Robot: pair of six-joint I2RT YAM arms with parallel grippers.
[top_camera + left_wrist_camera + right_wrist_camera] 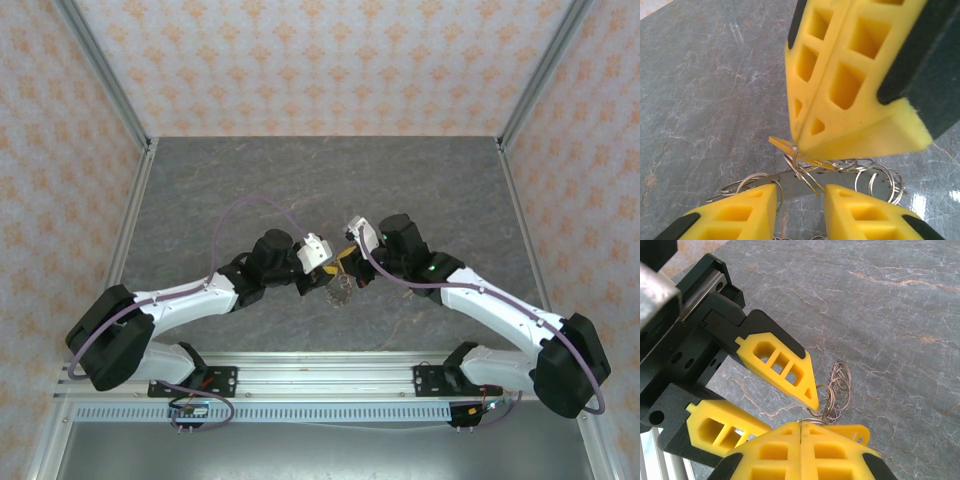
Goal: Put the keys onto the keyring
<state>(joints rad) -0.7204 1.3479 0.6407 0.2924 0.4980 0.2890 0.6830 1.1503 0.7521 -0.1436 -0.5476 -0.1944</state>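
Right end effector [801, 424] clamped on keyring [839, 386]; left end effector [801, 191] partly open beside it.

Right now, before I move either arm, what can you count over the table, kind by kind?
Keys I can make out: 1, the yellow key
Keyrings: 1, the keyring, a bunch of wire loops
Arms: 2, the left arm and the right arm
Total: 4

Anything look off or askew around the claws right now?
Nothing damaged. The yellow key juts sideways at the tip of the shut right claw, which pinches the bunched keyring; left claw stands open.
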